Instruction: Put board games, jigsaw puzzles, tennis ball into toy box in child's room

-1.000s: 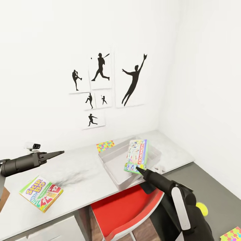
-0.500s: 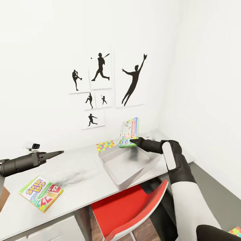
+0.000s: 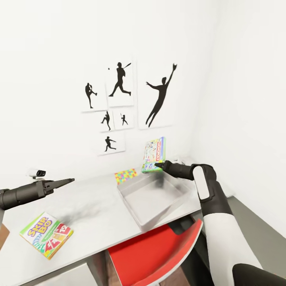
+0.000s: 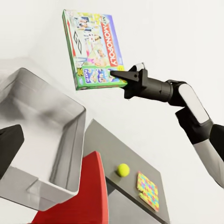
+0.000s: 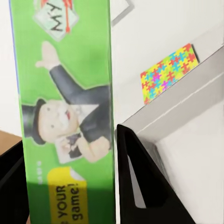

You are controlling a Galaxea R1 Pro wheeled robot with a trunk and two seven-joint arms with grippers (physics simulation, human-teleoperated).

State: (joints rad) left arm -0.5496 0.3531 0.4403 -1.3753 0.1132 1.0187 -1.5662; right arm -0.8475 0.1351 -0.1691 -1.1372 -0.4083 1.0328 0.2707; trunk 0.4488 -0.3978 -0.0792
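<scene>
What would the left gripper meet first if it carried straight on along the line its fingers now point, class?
Probably the toy box: the left gripper points across the table towards it, and the left wrist view looks onto its near wall. Depth is unclear, so it might pass just above the rim.

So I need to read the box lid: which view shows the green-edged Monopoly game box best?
The left wrist view: the green-edged Monopoly game box shows its whole printed face. The head view shows it small and foreshortened; the right wrist view shows one green edge close up.
</scene>
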